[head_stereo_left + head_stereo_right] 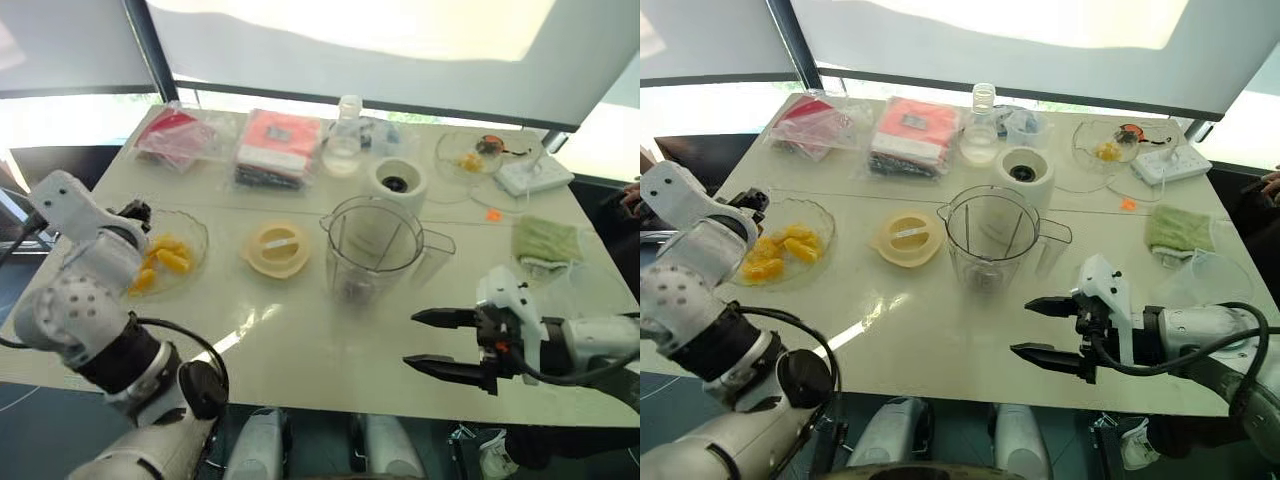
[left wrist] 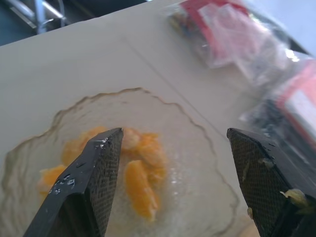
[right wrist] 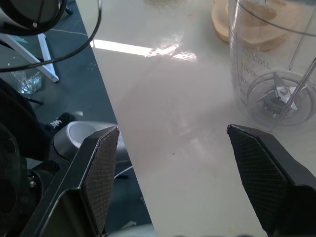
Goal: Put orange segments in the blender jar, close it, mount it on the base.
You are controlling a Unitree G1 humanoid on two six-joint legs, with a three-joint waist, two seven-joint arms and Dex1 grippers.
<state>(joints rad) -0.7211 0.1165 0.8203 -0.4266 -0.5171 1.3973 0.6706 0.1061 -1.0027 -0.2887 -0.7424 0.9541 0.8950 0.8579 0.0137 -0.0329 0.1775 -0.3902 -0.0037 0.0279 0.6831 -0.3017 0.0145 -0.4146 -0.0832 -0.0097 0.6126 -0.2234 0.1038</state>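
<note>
Glossy orange segments (image 2: 140,182), clear ribbed plastic blender jar (image 1: 372,248), textured black fingers (image 2: 91,182)

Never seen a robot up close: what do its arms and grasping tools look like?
The arms are white and light-grey shells with black joints and looping black cables. Each tool, left and right, has two black pointed fingers with cross-hatched inner pads.

Pale yellow lid (image 1: 908,238), green cloth (image 1: 1180,229), red packets (image 1: 912,133) on table (image 1: 940,330)
</note>
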